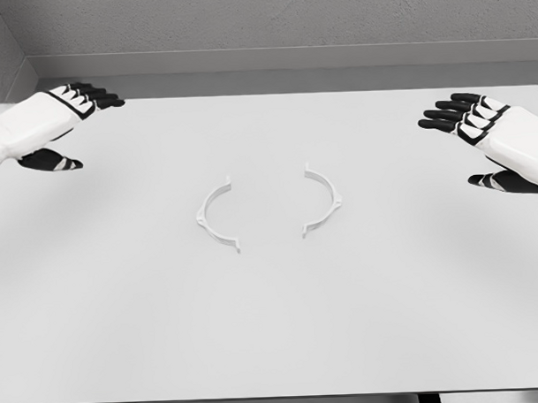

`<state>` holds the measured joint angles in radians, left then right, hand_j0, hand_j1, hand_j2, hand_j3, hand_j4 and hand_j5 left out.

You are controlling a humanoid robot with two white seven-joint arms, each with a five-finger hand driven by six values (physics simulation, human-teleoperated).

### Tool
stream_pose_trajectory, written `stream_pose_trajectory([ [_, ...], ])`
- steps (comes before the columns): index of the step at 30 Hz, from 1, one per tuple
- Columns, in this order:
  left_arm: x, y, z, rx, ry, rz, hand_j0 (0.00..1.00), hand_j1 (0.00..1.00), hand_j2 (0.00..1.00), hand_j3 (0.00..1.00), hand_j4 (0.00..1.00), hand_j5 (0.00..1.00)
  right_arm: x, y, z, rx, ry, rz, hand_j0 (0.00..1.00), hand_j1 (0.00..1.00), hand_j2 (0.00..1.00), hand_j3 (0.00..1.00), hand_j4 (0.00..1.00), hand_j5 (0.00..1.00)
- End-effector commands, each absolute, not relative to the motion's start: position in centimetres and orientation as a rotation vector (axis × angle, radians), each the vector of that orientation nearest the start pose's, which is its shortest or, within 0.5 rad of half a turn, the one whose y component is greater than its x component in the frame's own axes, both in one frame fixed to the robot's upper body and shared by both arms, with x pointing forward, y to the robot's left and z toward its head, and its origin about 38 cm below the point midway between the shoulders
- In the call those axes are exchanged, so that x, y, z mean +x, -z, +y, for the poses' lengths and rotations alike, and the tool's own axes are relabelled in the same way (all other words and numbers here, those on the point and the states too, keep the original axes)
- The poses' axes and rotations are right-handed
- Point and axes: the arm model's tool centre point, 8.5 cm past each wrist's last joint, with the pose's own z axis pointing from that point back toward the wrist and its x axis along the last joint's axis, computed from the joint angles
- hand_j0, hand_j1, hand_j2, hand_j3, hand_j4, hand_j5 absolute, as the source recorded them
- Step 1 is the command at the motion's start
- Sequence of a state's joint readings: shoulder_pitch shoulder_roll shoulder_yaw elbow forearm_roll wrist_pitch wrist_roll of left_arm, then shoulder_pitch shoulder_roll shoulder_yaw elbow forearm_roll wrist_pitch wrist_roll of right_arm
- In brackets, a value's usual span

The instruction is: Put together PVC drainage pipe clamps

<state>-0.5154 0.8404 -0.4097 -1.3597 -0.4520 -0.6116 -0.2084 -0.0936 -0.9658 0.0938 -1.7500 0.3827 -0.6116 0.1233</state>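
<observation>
- Two clamp halves lie flat mid-worktop (274, 343), apart, open sides facing each other across a gap: left half (215, 215), right half (324, 200).
- Each half's long axis runs near to far.
- Left robot hand (50, 121) hovers far left, fingers extended, holding nothing; the left half lies right of it and nearer.
- Right robot hand (488, 141) hovers far right, likewise open and empty; the right half is its closer piece.
- Judgement: bare surface surrounds both halves; edges well clear.

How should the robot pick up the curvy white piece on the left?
Probably the left robot hand should come from above and pinch the middle of the left clamp half. It lies flat on the table, thin-walled, bulging toward that side, end tabs left free for joining.
</observation>
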Motion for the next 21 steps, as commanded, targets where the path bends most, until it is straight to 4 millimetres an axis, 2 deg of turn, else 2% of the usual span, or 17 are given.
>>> stream_pose_trajectory([
  [1, 43.9, -22.8, 36.1, 0.656, 1.759, -1.636, 1.0, 1.0, 1.0, 1.0, 1.0, 1.0, 34.7, -25.8, -36.2, -0.657, -1.736, -1.822, 1.0, 1.0, 1.0, 1.0, 1.0, 1.0],
  [6, 43.9, -22.6, 36.4, 0.657, 1.754, -1.628, 1.0, 1.0, 1.0, 1.0, 1.0, 1.0, 34.5, -25.4, -35.5, -0.62, -1.72, -1.847, 1.0, 1.0, 1.0, 1.0, 1.0, 1.0],
  [9, 44.1, -22.0, 35.6, 0.636, 1.752, -1.635, 1.0, 1.0, 1.0, 1.0, 1.0, 1.0, 34.8, -24.6, -35.4, -0.605, -1.803, -1.75, 1.0, 1.0, 1.0, 1.0, 1.0, 1.0],
  [11, 44.4, -20.9, 35.2, 0.614, 1.74, -1.628, 1.0, 1.0, 1.0, 1.0, 1.0, 1.0, 35.8, -24.6, -34.1, -0.579, -1.837, -1.714, 1.0, 1.0, 1.0, 1.0, 1.0, 1.0],
  [12, 44.4, -20.7, 35.2, 0.609, 1.739, -1.625, 1.0, 1.0, 1.0, 1.0, 1.0, 1.0, 36.3, -24.2, -34.7, -0.59, -1.859, -1.636, 1.0, 1.0, 1.0, 1.0, 1.0, 1.0],
  [13, 44.5, -20.1, 34.6, 0.589, 1.73, -1.629, 1.0, 1.0, 1.0, 1.0, 1.0, 1.0, 37.7, -23.5, -34.2, -0.616, -1.893, -1.558, 1.0, 1.0, 1.0, 1.0, 1.0, 1.0],
  [14, 44.8, -19.4, 34.2, 0.575, 1.718, -1.63, 1.0, 1.0, 1.0, 1.0, 1.0, 1.0, 38.8, -24.1, -34.0, -0.683, -1.929, -1.518, 1.0, 1.0, 1.0, 1.0, 1.0, 1.0],
  [17, 45.1, -18.3, 32.9, 0.564, 1.729, -1.628, 1.0, 1.0, 1.0, 1.0, 1.0, 1.0, 39.8, -24.2, -34.6, -0.716, -1.926, -1.478, 1.0, 1.0, 1.0, 1.0, 1.0, 1.0],
  [19, 45.1, -17.9, 32.3, 0.549, 1.744, -1.626, 1.0, 1.0, 1.0, 1.0, 1.0, 1.0, 42.1, -23.2, -33.3, -0.654, -1.927, -1.476, 1.0, 1.0, 1.0, 1.0, 1.0, 1.0],
  [21, 45.1, -17.9, 32.1, 0.546, 1.746, -1.628, 1.0, 1.0, 1.0, 1.0, 1.0, 1.0, 42.7, -22.3, -32.3, -0.61, -1.888, -1.518, 1.0, 1.0, 1.0, 1.0, 1.0, 1.0],
])
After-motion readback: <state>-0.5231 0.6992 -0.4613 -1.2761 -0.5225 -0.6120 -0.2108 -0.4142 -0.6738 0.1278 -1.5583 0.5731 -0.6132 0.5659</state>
